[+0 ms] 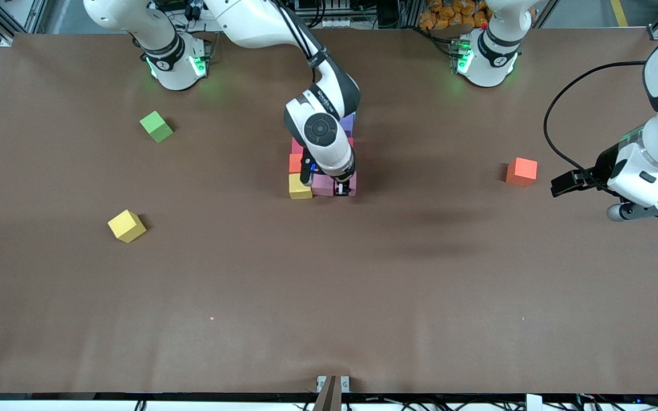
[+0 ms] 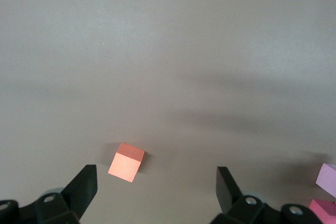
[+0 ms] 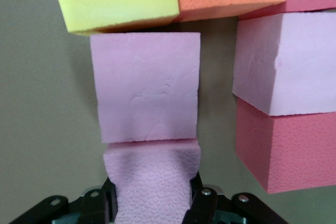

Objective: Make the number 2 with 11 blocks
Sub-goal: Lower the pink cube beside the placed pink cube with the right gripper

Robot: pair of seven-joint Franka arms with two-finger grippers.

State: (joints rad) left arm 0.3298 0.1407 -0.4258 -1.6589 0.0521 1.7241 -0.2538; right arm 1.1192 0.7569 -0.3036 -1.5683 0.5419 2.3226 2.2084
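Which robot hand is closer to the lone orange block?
Left. The left tool hovers open just beside the orange block, toward the left arm's end; the right tool is shut on a pink block.

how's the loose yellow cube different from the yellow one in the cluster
The loose yellow cube sits alone on the table, toward the right arm's end; the cluster yellow cube touches an orange cube and a pink cube. The loose one is turned askew; the cluster one sits square with its neighbours. Both look the same colour and size.
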